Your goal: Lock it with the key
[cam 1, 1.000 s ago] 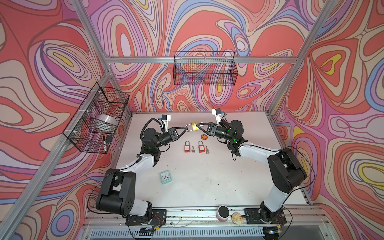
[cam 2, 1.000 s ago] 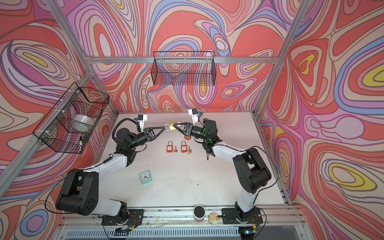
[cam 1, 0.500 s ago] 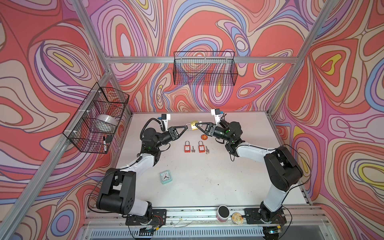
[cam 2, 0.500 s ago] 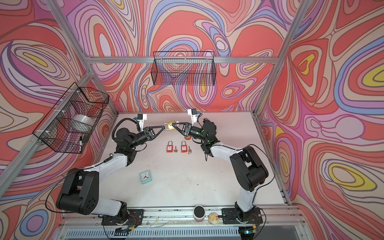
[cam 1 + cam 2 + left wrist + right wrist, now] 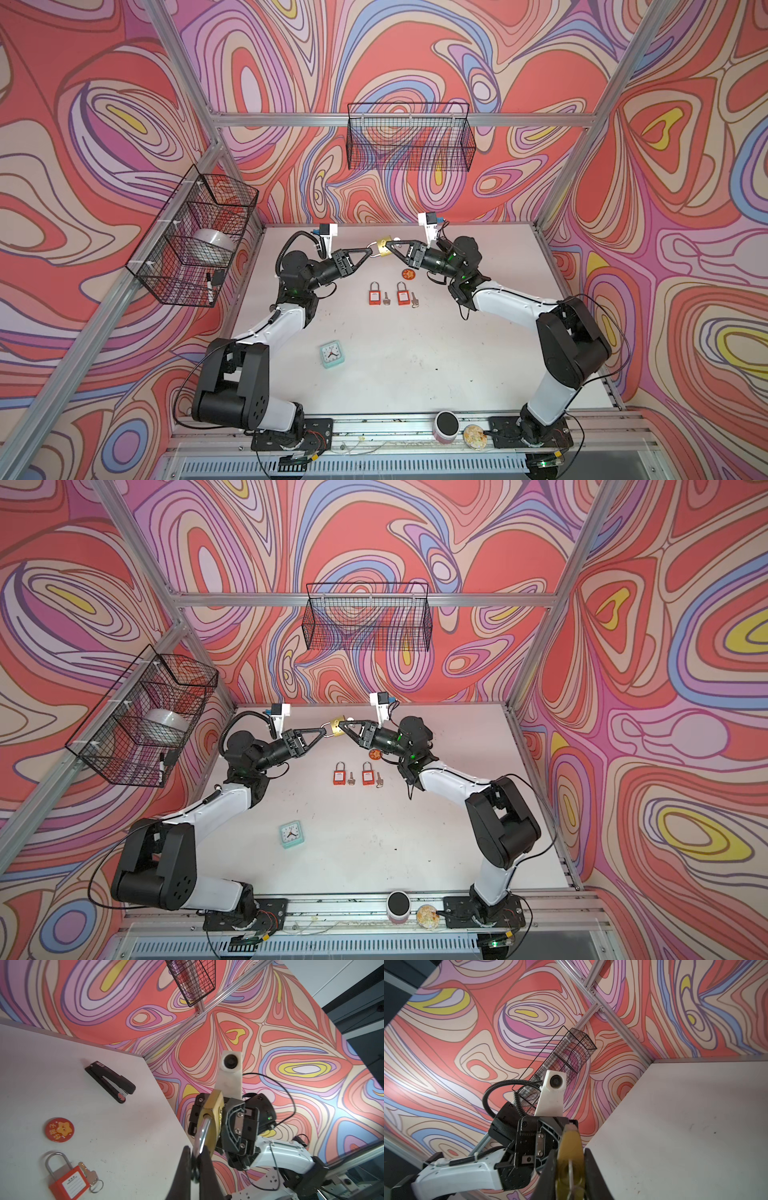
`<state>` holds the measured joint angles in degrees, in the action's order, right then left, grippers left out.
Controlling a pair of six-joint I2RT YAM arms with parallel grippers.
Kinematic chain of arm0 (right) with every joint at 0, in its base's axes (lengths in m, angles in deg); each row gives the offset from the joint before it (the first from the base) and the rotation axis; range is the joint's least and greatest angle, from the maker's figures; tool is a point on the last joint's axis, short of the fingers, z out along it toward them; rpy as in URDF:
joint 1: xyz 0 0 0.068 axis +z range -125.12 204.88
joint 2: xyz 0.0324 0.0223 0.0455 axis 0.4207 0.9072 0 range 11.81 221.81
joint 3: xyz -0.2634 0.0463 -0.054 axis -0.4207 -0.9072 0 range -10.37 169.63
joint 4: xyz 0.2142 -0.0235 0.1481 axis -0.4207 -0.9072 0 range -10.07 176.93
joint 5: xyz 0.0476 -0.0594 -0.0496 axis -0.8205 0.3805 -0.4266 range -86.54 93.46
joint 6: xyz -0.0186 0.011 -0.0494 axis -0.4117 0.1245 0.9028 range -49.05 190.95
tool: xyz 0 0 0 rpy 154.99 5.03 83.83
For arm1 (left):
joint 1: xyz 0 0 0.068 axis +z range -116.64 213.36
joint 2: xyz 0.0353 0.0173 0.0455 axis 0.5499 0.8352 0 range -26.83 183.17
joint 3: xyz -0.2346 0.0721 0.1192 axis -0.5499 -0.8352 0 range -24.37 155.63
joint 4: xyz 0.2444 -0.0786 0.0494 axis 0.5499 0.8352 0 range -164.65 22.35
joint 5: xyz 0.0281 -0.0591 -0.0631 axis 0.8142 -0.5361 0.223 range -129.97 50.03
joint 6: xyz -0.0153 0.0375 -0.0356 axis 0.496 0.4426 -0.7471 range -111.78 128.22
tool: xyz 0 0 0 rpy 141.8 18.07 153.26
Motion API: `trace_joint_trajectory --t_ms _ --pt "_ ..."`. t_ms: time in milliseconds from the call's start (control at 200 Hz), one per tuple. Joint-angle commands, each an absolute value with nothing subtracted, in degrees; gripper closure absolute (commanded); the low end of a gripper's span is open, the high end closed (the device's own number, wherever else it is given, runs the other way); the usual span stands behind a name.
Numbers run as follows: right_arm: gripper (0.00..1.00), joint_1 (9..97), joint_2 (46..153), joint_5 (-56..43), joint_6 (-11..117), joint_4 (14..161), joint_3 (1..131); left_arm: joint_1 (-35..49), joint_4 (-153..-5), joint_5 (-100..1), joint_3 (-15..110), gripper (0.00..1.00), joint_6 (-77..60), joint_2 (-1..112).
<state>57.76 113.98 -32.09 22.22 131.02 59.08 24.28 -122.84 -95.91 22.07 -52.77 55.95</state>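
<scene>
lock pose | I see brass padlock [image 5: 384, 246] airborne over rear-centre of table [image 5: 415, 374], directly between both tips | long axis runs tip to tip, shackle [image 5: 202, 1136] toward left | left gripper [image 5: 371, 255] pressed together on shackle | right gripper [image 5: 390, 250] pinching brass body | shackle shiny steel, key not visible

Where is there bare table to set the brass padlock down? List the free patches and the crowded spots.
Free: the wide patch of table between the clock, the red padlocks and the right arm, running to the near edge by the cup. Crowded: the far middle, where red padlocks, keys and badge lie close together.
</scene>
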Motion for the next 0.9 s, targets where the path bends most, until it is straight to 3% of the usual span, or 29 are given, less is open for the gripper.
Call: trace_joint_trajectory --t_ms 0,65,235,431,596,811,896 --pt "1.00 71.2 122.0 -45.0 19.4 130.6 59.6 17.2 -115.5 -104.0 29.0 1.00 -44.3 52.4" --pt "1.00 69.2 120.0 -41.5 15.7 141.9 53.1 21.7 -122.4 -103.8 26.6 1.00 -49.4 51.6" --pt "1.00 67.0 114.3 -40.4 21.4 135.4 51.6 26.1 -139.8 -104.6 25.8 1.00 -62.9 54.4" --pt "1.00 66.4 116.7 -44.6 15.7 140.6 51.8 26.4 -143.4 -103.6 27.5 1.00 -64.6 56.3" --pt "1.00 65.2 116.2 -47.4 13.1 141.8 50.8 26.4 -130.9 -107.5 29.3 1.00 -55.0 54.9" --pt "1.00 62.2 112.1 -50.5 17.3 132.1 51.3 26.4 -98.8 -109.3 34.0 1.00 -32.3 50.1" --pt "1.00 61.4 111.6 -52.2 18.4 128.3 52.8 26.4 -95.9 -109.0 34.5 1.00 -30.2 49.8"
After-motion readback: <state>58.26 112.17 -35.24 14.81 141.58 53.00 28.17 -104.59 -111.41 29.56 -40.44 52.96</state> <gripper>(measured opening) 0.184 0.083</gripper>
